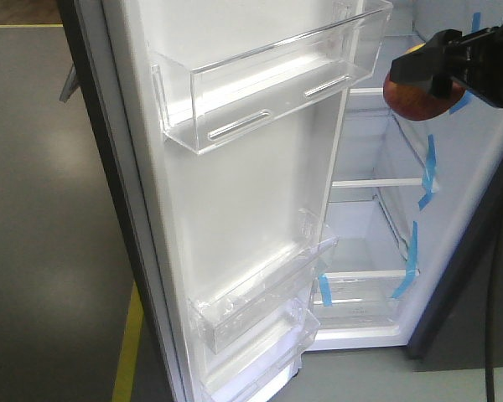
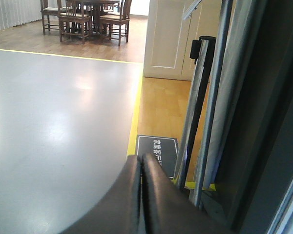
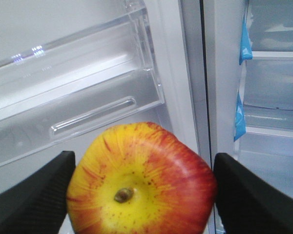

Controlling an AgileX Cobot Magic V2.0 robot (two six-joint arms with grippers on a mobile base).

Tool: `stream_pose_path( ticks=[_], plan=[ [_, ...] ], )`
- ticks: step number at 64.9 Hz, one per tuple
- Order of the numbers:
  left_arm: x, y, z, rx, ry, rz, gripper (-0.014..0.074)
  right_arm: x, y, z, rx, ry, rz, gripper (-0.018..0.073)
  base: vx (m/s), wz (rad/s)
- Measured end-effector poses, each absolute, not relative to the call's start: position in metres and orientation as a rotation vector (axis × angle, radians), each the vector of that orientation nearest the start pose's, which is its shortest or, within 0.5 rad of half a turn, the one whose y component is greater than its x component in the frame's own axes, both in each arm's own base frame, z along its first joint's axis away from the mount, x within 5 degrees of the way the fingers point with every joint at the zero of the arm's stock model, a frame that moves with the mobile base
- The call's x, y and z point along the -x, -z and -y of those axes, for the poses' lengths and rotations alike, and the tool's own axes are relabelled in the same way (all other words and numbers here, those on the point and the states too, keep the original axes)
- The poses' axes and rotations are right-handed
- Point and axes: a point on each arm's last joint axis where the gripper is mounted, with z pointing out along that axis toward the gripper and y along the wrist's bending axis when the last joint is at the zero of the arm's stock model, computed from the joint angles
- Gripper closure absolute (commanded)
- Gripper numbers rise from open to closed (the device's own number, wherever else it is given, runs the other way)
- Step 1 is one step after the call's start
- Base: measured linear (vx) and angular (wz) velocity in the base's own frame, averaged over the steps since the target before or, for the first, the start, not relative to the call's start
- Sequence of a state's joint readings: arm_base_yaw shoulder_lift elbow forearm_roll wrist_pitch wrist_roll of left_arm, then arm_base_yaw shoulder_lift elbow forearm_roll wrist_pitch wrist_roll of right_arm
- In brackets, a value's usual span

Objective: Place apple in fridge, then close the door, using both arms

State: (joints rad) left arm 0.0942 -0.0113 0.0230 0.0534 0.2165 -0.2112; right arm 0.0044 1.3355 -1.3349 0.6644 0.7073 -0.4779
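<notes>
The apple (image 3: 141, 178) is sitting clamped between the right claw's (image 3: 142, 195) two black fingers. It is hanging just beside the door's (image 1: 235, 209) top clear bin (image 1: 268, 84), at the mouth of the fridge (image 1: 486, 159). White shelves (image 1: 377, 182) are lying open past the door's hinge edge. The left claw (image 2: 141, 190) is pressing its fingers together by the door's dark outer side, over grey floor (image 2: 53, 122).

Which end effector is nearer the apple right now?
Right. The right end effector grips the apple in front of the open fridge; the left end effector is shut, facing the floor, with no apple in its view.
</notes>
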Motion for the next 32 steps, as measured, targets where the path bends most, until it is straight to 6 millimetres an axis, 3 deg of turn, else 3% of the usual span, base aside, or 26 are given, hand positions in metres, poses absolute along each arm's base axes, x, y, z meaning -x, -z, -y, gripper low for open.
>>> stream_pose_path(
  ticks=[10,24,32],
  plan=[
    [-0.055,-0.186,-0.006,0.225,0.038,-1.697,0.0601,-0.275,-0.437,-0.041,0.259,-0.476,-1.943,0.0564,0.00,0.00],
    [-0.055,-0.186,-0.006,0.225,0.038,-1.697,0.0601,-0.242,-0.514,-0.049,0.382,-0.499,-1.617,0.0564,0.00,0.00],
    [-0.055,-0.186,-0.006,0.225,0.038,-1.697,0.0601,-0.250,-0.532,-0.052,0.417,-0.527,-1.530,0.0564,0.00,0.00]
  ],
)
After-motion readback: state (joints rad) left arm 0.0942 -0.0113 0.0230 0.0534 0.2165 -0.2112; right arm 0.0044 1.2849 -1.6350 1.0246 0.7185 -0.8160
